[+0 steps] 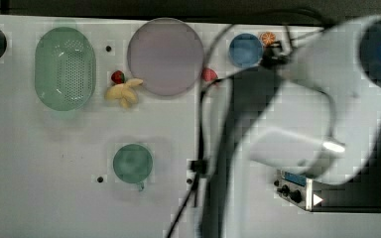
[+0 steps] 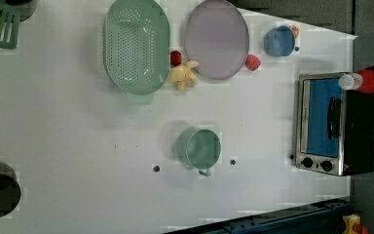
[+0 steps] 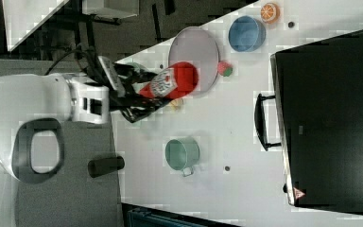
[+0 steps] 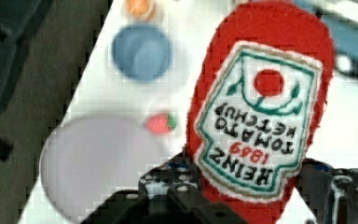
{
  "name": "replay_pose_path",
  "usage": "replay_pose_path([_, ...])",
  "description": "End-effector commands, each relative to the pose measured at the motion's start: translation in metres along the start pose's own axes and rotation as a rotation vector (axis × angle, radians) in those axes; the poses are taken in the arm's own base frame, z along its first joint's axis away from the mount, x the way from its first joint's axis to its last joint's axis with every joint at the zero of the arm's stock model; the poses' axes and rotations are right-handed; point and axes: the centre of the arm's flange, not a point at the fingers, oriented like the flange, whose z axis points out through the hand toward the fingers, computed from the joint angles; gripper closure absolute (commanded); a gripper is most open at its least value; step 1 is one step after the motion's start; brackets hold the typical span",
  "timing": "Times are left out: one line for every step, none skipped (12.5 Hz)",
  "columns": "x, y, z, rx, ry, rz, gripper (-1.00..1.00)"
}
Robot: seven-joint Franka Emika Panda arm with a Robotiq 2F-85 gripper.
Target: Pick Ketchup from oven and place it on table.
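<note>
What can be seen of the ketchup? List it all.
The ketchup is a slim red bottle with a white cap, plush by the look of it. Its white, green-edged label reads "Heinz 1869 Tomato Ketchup" around a red tomato. The gripper holds it around its body, black fingers on either side. It is lifted clear of the table and out of the oven. In the left view it hangs over the oven's top corner, cap toward the left view's left.

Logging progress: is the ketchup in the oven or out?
Out. The Ketchup is in the gripper, in the air, away from the oven in the right view.
</note>
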Motion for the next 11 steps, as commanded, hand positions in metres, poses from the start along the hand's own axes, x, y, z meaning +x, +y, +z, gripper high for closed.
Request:
replay_pose_path([-0.073,-0.043,-0.007,0.004,-0.026,-0.163,-0.2])
replay_pose_path([-0.115,-0.056,0.025,-0.045,-0.065,-0.237,-0.2])
replay_pose_path([-0.121,-0.046,0.053,-0.09,-0.094,-0.238,-0.2])
replay_pose_path([-0.12,-0.037,0.076,-0.108,-0.099,-0.231,-0.2])
replay_pose_path([-0.118,-0.031,0.092,-0.109,-0.085,-0.229,-0.2])
replay_pose_path([-0.118,-0.024,0.112,-0.112,-0.065,-0.232,-0.2])
replay_pose_path([-0.119,-0.013,0.134,-0.119,-0.06,-0.23,-0.2])
replay_pose_path([-0.119,-0.004,0.151,-0.122,-0.059,-0.224,-0.2])
replay_pose_path([-0.118,0.004,0.166,-0.118,-0.053,-0.216,-0.2])
replay_pose_path([-0.118,0.011,0.179,-0.113,-0.047,-0.21,-0.2])
replay_pose_path([-0.119,0.018,0.192,-0.116,-0.047,-0.206,-0.2])
